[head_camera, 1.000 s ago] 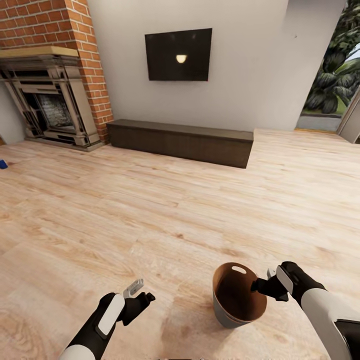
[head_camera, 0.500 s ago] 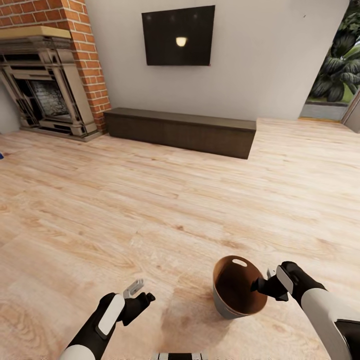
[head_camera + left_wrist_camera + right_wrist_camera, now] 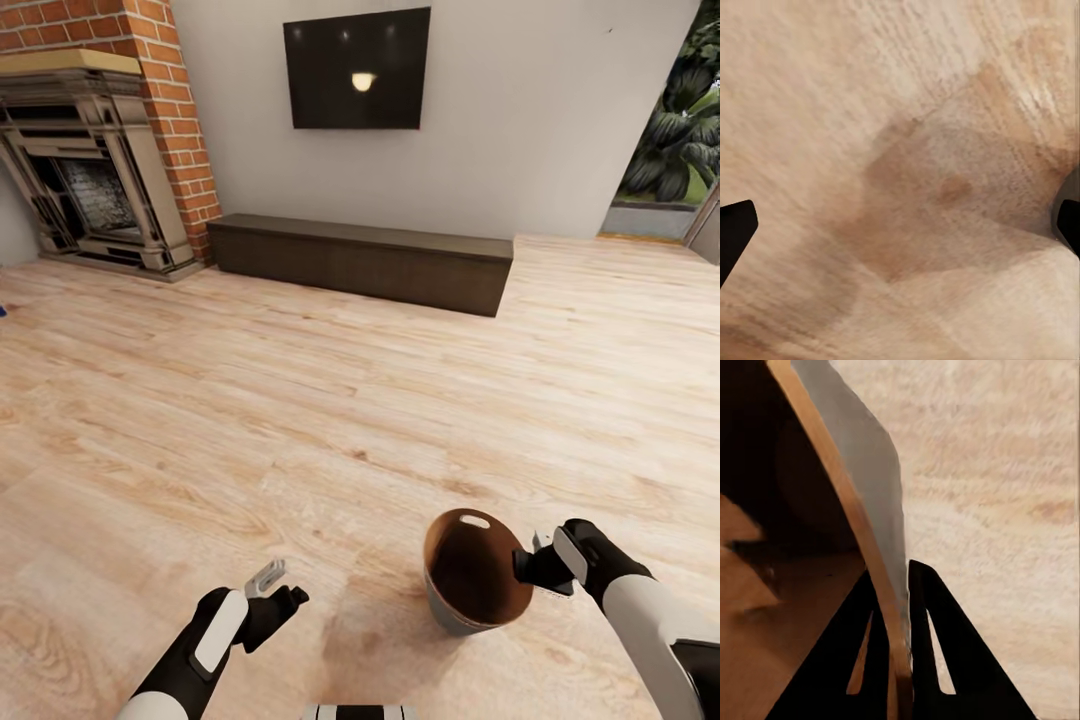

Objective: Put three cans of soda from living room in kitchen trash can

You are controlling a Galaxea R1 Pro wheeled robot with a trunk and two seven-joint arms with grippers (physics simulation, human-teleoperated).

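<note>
In the right wrist view the right claw (image 3: 894,660) is clenched on the rim of the one tash can (image 3: 855,502), one finger against its brown inside and one against its grey outside. The head view adds what is around it: the tash can (image 3: 475,572) hangs tilted over the light wood floor (image 3: 330,420), oval slot near its far rim, with one fireplace (image 3: 85,180), one TV (image 3: 357,68) and one low cabinet (image 3: 360,262) by the far wall. The left claw (image 3: 280,588) holds nothing; in the left wrist view its dark fingertips (image 3: 735,232) sit well apart over the floor.
</note>
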